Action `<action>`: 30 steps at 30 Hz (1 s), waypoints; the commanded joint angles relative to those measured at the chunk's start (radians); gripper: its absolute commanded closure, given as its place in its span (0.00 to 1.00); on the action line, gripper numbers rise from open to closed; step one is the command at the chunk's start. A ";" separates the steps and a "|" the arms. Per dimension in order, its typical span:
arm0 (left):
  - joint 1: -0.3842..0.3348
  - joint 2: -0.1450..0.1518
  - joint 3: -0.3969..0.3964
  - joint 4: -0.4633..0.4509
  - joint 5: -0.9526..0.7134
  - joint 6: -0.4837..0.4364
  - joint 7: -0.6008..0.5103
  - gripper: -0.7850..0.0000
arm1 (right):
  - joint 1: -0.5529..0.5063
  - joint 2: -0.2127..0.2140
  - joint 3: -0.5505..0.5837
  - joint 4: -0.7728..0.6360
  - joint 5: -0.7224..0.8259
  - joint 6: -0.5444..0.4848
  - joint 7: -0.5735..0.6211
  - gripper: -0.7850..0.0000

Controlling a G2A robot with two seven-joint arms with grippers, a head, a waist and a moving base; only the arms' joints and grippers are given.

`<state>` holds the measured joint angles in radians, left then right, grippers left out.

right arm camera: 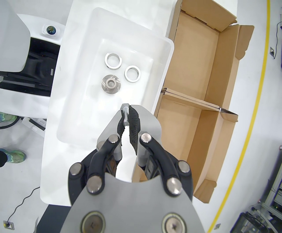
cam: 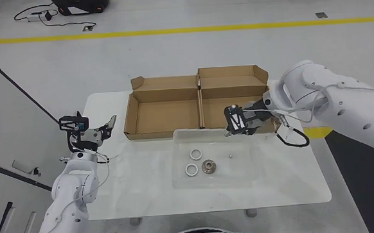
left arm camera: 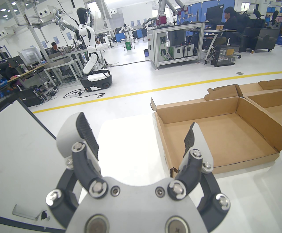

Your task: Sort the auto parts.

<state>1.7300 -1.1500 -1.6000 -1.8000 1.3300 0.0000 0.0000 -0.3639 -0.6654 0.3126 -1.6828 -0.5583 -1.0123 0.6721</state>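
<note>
- Right gripper (right arm camera: pixel 127 114): fingers drawn almost together, pinched on a bolt (right arm camera: pixel 125 117).
- Bolt: caught by its threaded shank between the two ribbed pads, lying lengthwise along the fingers, one end poking just past the fingertips.
- Same gripper hanging above the far right part of the tray (right arm camera: pixel 77 110), close to the near wall of the right box (right arm camera: pixel 176 136), with the bolt held up off the tray floor.
- Left gripper (left arm camera: pixel 138 123): fingers spread wide, nothing between the pads.
- Held over the left edge of the table (left arm camera: pixel 132 154), left of the left box (left arm camera: pixel 220 132) and apart from it, well away from the tray.
- Tray: white, shallow, mid-table, its far rim just near of both boxes.
- Inside the tray, towards its left half: near ring (right arm camera: pixel 113 61) and far ring (right arm camera: pixel 132 74), both metal, lying flat, just beside each other but not touching.
- Also inside: flanged disc (right arm camera: pixel 111 84) with a raised hub and centre hole, flat on the floor, just right of the near ring and apart from both rings.
- Further right in the tray, from the top view: small grey piece (cam: pixel 230 156), too small to make out, lying near the held bolt's spot but lower.
- Left box and right box: brown cardboard, side by side and touching along a shared wall at the far side of the table, flaps folded back on the far edge, plain cardboard floors in sight.
</note>
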 commanded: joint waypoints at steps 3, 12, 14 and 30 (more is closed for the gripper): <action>0.000 0.000 0.000 0.000 0.000 0.000 0.000 0.00 | 0.061 -0.022 -0.051 0.031 -0.012 0.000 -0.077 1.00; 0.000 0.000 0.000 0.000 0.000 0.000 0.000 0.00 | 0.175 -0.034 -0.132 0.067 -0.015 0.000 -0.305 1.00; 0.000 0.000 0.000 0.000 0.000 0.000 0.000 0.00 | 0.189 -0.029 -0.143 0.062 -0.010 0.000 -0.357 1.00; 0.000 0.000 0.000 0.000 0.000 0.000 0.000 0.00 | 0.239 0.083 -0.143 -0.044 0.046 0.000 -0.712 1.00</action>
<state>1.7300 -1.1500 -1.6000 -1.8000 1.3300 0.0000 0.0000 -0.1250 -0.5899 0.1700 -1.7211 -0.5097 -1.0123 -0.0217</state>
